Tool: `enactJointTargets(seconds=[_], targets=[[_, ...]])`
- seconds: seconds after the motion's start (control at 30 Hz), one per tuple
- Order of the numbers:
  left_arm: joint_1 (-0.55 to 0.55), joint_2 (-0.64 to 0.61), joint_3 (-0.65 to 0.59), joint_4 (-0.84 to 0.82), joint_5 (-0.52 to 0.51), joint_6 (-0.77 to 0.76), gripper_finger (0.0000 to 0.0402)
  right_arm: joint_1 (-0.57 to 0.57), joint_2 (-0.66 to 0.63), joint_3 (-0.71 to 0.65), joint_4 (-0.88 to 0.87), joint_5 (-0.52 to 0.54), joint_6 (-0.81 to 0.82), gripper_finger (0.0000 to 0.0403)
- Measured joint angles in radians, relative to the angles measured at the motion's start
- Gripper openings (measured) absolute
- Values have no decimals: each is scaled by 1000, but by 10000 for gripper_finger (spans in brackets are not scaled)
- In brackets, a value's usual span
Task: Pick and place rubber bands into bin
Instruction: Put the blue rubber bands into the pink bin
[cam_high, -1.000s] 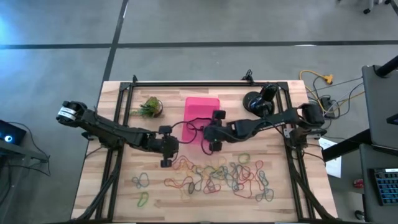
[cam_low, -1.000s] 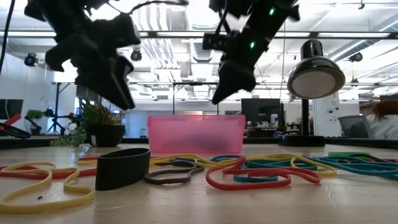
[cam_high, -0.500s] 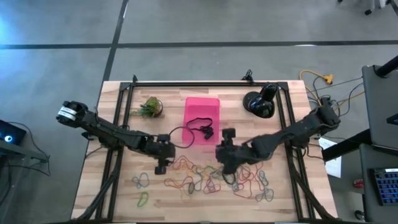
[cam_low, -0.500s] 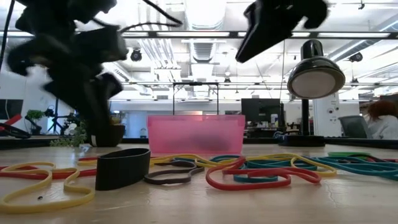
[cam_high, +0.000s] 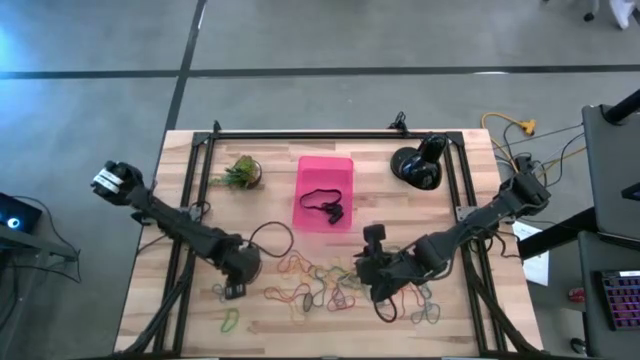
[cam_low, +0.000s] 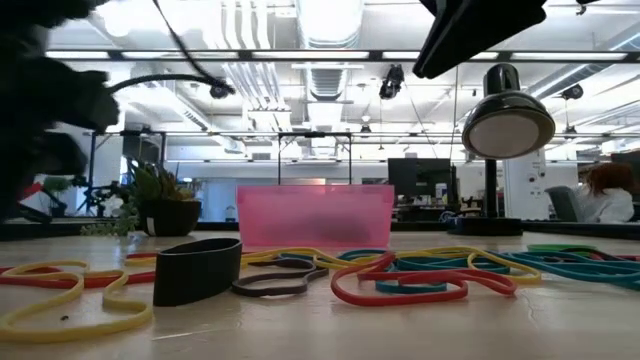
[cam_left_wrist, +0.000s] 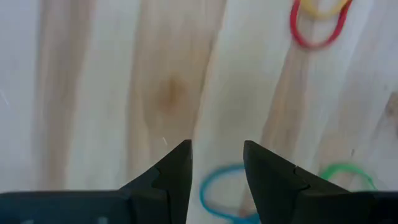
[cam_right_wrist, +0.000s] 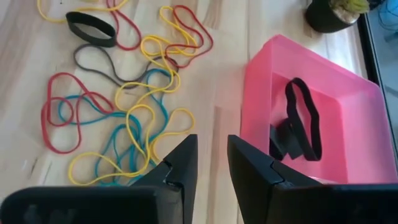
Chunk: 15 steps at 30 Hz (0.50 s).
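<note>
Below the bin (cam_high: 325, 192), toward six o'clock, limp featherlight rubber bands (cam_high: 340, 282) tangle; right gripper (cam_high: 382, 290), narrowly parted and empty, should pinch one loose strand.

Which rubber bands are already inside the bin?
Only the black rubber bands lie in the pink bin; every coloured band is still out on the table.

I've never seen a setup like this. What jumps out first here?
The bright pink bin at the table's middle, with black rubber bands already inside. In front of it sprawls a tangle of colourful rubber bands, with the left gripper low to the left of it and the right gripper hovering over it, both open and empty.
</note>
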Motion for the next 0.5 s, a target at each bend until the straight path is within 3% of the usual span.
enactJointTargets(seconds=[0.33,0.5], targets=[[-156,1,-25,-38,-54,-271,128,0,0,-34,27,2,15,82],[-173,36,-31,-88,-60,-305,128,0,2,-52,47,2,21,74]])
